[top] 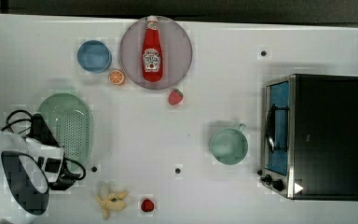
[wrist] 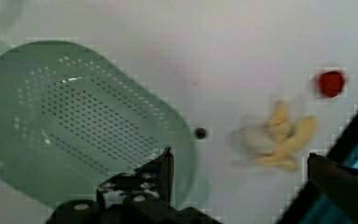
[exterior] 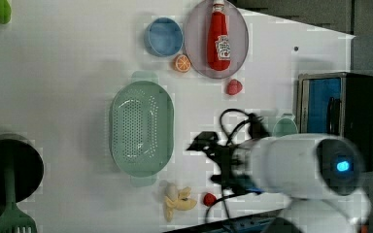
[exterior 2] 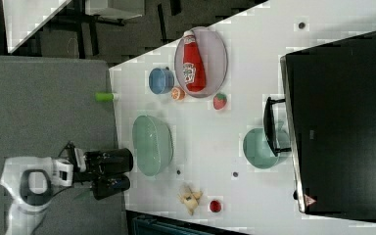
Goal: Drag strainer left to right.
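The strainer (top: 69,125) sits on the white worktop (top: 177,126), toward the top view's left, well apart from the toaster oven (top: 314,136). The gripper (wrist: 237,161) hangs over the strainer's rim, jaws spread wide and holding nothing (one finger (wrist: 164,170) shows above the rim). Near the strainer lie a peeled banana (top: 110,199) and a blue bowl (top: 93,56); the mint mug (top: 229,144) stands beside the oven.

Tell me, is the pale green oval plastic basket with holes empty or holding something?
Empty. The pale green oval plastic basket shows only its bare perforated bottom.
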Controlling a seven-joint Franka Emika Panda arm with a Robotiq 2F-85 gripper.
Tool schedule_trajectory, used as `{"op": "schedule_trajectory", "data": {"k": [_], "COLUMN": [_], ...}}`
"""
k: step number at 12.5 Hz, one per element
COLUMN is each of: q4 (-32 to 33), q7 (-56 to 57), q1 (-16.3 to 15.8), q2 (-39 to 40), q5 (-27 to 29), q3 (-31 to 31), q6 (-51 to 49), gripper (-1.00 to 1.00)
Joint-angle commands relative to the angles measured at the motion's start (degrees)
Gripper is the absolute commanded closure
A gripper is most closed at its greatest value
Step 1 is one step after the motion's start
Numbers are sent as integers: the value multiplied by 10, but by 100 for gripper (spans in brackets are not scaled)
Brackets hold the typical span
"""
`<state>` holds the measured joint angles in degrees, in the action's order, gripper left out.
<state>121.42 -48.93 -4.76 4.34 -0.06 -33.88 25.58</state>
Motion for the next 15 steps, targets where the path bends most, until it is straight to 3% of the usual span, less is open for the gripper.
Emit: {"op": "schedule_trajectory", "data": {"k": [1,4,8,15], "q4": [1,44,62,63], "q7": [-185,-256,-271,-271], "q1": [17,16,15,-16], "q2": [14,77,170,253], "q5": [6,1,-22,-30], "q3": [-12,-9,8,70], "q6": [75,177,311,399], "gripper": [-100,-100,-100,-100]}}
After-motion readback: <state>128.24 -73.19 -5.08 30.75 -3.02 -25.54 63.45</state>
